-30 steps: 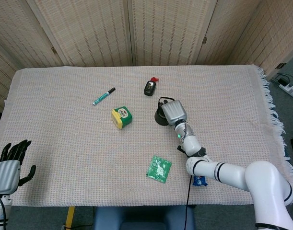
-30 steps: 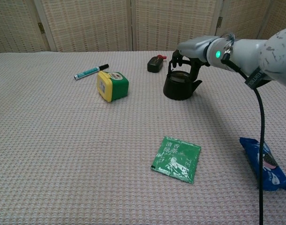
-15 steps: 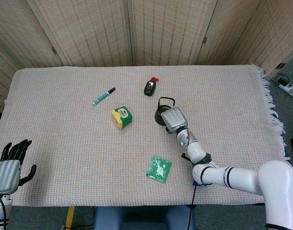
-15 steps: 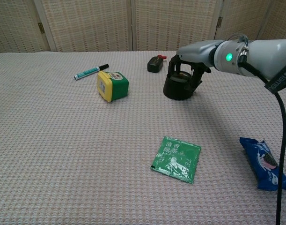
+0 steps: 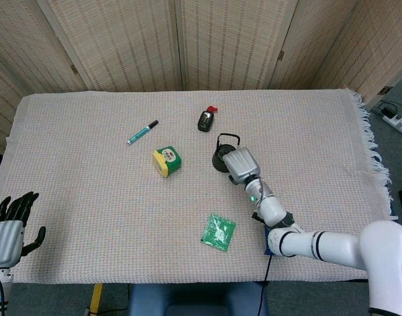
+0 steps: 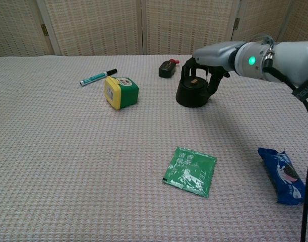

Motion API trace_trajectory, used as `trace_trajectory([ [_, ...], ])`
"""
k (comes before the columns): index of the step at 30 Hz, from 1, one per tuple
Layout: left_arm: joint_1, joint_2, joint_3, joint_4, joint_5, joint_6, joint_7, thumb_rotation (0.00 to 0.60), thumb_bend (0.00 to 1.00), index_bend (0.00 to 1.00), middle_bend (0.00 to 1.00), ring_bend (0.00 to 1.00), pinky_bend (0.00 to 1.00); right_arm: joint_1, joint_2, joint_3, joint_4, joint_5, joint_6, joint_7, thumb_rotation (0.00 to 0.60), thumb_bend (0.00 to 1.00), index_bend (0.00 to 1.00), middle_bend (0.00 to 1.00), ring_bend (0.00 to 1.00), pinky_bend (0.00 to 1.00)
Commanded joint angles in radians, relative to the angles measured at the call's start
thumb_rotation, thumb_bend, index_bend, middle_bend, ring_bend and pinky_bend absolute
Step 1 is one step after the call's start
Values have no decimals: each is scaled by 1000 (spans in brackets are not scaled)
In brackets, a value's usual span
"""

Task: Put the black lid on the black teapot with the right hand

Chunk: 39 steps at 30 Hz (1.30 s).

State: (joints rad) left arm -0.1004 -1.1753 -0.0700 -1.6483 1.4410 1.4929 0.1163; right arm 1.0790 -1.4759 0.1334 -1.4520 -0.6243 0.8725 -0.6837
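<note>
Resting off the worktop's near-left corner, the left hand lies released, holding nothing. Further right, the black lid sits on the black teapot; the right hand hovers over it, fingers apart, grasping nothing.

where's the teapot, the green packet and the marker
black teapot [image 6: 191, 96], chest view, front of its body
green packet [image 6: 190, 170], chest view, middle of its face
marker [image 5: 141, 133], head view, middle of its teal barrel

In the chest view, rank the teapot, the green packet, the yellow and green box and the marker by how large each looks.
1. green packet, though nearest the camera
2. black teapot
3. yellow and green box, close to the teapot, so that pair is unsure
4. marker, thinnest and farthest back
</note>
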Motion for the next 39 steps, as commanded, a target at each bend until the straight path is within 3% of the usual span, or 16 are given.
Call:
trace_trajectory([
  [1,0,0,-1,2,-1,0,-3,600,401,72,46,88,11,-44,74,-13,-87,-52,60,20,600,360,250,289,870,721],
  [3,0,0,-2,3,0,0,-5,600,401,72,46,88,12,-65,106,-23,-124,-72,87,25,600,360,250,289,849,721],
  [6,-5,0,-5,6,3,-3,-11,600,401,72,46,88,11,-178,231,-87,-281,-195,239,52,600,360,250,294,772,710],
  [8,-9,0,-5,6,6,-7,-11,600,401,73,46,88,11,-246,286,-123,-344,-272,313,85,600,360,250,304,711,651],
  [11,-16,-1,-7,4,10,-14,-6,600,401,72,46,88,11,-347,343,-171,-398,-373,413,148,600,359,250,313,567,491],
  [15,-24,-4,-8,-2,12,-22,3,600,401,73,46,88,11,-484,375,-231,-402,-517,550,246,600,360,250,266,247,166],
  [18,-29,-6,-9,-9,14,-25,11,600,401,72,46,88,11,-583,386,-268,-381,-605,644,319,600,360,231,195,130,56],
  [26,-34,-9,-6,-28,26,-24,30,600,401,72,46,87,11,-759,449,-342,-394,-735,736,438,600,359,121,68,14,34],
  [32,-33,-7,-2,-35,29,-20,37,600,401,72,46,88,11,-841,444,-339,-360,-796,779,475,600,360,115,66,21,7],
  [39,-37,-10,-4,-34,29,-24,38,600,401,73,46,88,10,-894,408,-300,-320,-845,809,446,600,360,115,73,18,0],
])
